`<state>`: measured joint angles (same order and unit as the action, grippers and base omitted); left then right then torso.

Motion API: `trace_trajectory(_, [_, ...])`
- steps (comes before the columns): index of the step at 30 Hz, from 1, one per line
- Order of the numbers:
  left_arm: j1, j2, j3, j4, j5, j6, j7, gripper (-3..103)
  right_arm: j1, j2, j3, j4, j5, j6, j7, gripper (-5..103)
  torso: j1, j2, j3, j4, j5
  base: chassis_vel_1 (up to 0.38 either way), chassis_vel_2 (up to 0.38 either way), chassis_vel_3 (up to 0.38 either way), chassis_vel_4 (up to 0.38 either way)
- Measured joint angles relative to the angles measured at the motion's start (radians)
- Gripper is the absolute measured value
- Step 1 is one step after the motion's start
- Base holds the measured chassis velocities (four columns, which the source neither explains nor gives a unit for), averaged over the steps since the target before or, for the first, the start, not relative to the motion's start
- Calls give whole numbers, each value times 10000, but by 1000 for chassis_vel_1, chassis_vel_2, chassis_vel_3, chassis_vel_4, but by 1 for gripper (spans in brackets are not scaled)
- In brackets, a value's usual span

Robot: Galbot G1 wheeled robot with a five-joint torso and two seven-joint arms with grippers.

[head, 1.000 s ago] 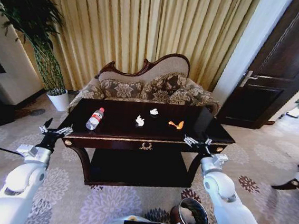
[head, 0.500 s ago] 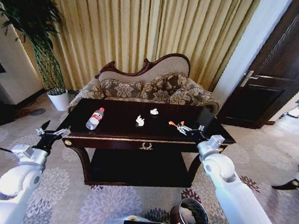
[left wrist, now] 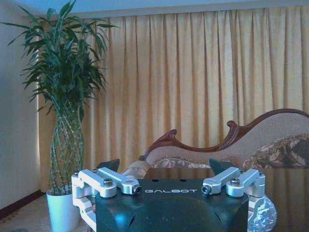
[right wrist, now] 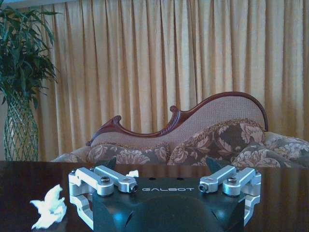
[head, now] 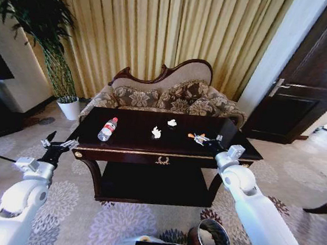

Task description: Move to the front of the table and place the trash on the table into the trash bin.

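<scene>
On the dark table [head: 120, 150] lie the pieces of trash: a clear bottle [head: 107, 129] with a red cap at the left, two white scraps [head: 156, 133] [head: 171, 123] in the middle, and an orange scrap [head: 191, 136] to the right. My right gripper [head: 204, 140] reaches over the table's right part, open, right beside the orange scrap. In the right wrist view that gripper [right wrist: 161, 162] is spread wide, with a white scrap [right wrist: 48, 208] off to one side. My left gripper [head: 57, 145] hangs open off the table's left front corner, also open in its wrist view [left wrist: 165, 165]. The trash bin [head: 211, 238] stands on the carpet by my right side.
A carved-back sofa [head: 166, 96] stands behind the table before gold curtains. A tall plant in a white pot [head: 69, 108] is at the back left. A dark door [head: 305, 90] is at the right. Patterned carpet lies open in front of the table.
My right gripper went from the table's front right edge forward over the top to the orange scrap. The head camera shifted slightly. The left arm stayed where it was.
</scene>
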<state>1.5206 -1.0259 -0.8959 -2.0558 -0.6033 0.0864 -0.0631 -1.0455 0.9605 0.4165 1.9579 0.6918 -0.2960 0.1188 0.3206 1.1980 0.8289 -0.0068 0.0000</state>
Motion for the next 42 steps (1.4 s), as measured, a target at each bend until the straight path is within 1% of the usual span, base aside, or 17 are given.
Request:
trace_trajectory(2, [52,21,-47,28,9,-21,-17,100,373,112,-178,-280,-29,-1,0,100,0,0,1,5,0,0,0,0,0])
trace_trajectory(4, [78,23,-64,29,9,-21,-18,100,517,152,-246,-380,-38,-21,0,100,0,0,0,4,0,0,0,0,0])
trace_trajectory(6, [110,21,-75,24,3,-25,-30,100,755,197,-395,-503,-43,-190,1,100,0,0,0,1,0,0,0,0,0])
trace_trajectory(10, [115,19,-84,15,-7,-25,-51,100,1076,283,-616,-718,-69,-450,1,100,0,0,0,3,-1,0,0,0,0])
trace_trajectory(13, [113,38,-85,-44,-24,11,-143,100,1491,424,-792,-1012,-148,-1193,1,100,1,0,0,5,-1,0,0,0,0])
trace_trajectory(14, [113,38,-85,-44,-24,11,-143,100,1491,424,-792,-1012,-148,-1193,1,100,1,0,0,5,-1,0,0,0,0])
trace_trajectory(15, [114,69,-84,-68,-35,45,-189,100,1590,437,-813,-1037,-102,-1636,0,100,1,0,1,4,0,0,0,0,0])
trace_trajectory(16, [113,83,-84,-80,-37,76,-214,100,1622,438,-818,-1032,-60,-1905,0,100,1,0,1,4,-1,0,0,0,0])
trace_trajectory(17, [113,83,-84,-80,-37,76,-214,100,1622,438,-818,-1032,-60,-1905,0,100,1,0,1,4,-1,0,0,0,0])
trace_trajectory(18, [105,87,-84,-80,-39,122,-267,100,1631,428,-819,-972,8,-2348,0,100,1,0,1,2,0,0,0,0,0])
trace_trajectory(19, [105,87,-84,-80,-39,122,-267,100,1631,428,-819,-972,8,-2348,0,100,1,0,1,2,0,0,0,0,0])
trace_trajectory(21, [101,63,-111,-5,-46,135,-298,100,1608,448,-755,-960,12,-2583,0,100,0,0,-1,2,-1,0,0,0,0])
trace_trajectory(25, [134,70,-139,22,-72,135,-296,100,1590,483,-652,-1104,-112,-2613,0,100,0,0,-1,4,0,0,0,0,0])
trace_trajectory(30, [86,118,-67,29,-93,134,-281,100,1696,441,-547,-1710,-429,-2612,1,100,0,0,0,2,1,0,0,0,0])
trace_trajectory(34, [89,99,-58,28,-97,128,-267,100,1739,389,-516,-1907,-474,-2607,0,100,1,0,0,4,1,0,0,0,0])
trace_trajectory(36, [111,76,-63,32,-111,90,-244,100,1748,294,-481,-2085,-552,-2574,0,100,0,0,0,3,-1,0,0,0,0])
trace_trajectory(42, [126,47,-90,58,-153,12,-225,100,1836,291,-549,-2436,-835,-2474,0,100,0,0,0,2,1,0,0,0,0])
